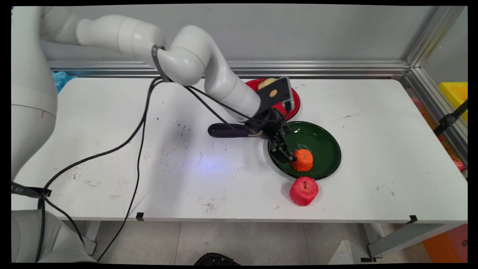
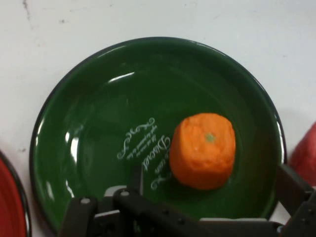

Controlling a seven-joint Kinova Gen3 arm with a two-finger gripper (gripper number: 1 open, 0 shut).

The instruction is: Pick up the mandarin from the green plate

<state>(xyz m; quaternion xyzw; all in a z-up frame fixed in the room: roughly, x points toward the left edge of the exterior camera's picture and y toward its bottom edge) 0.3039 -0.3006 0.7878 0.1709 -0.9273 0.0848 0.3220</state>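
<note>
You see a white counter (image 1: 373, 149) against a grey wall (image 1: 298, 33). On it sits a glossy green plate (image 2: 98, 123) with white script, a red plate (image 1: 295, 102) at its 11 o'clock, a red apple (image 1: 304, 191) at its 6. Your hand (image 1: 290, 157), spread open, hovers just short of the orange fruit (image 2: 203, 150) lying on the green plate.

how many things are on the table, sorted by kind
Plates: 2, a glossy green round plate and a red round plate.
Toy fruits: 2, an orange foam fruit on the green plate and a red foam apple on the table.
Tan object on the red plate: 1, mostly hidden.
Dark purple long object: 1, left of the green plate.
Total: 6.
</note>
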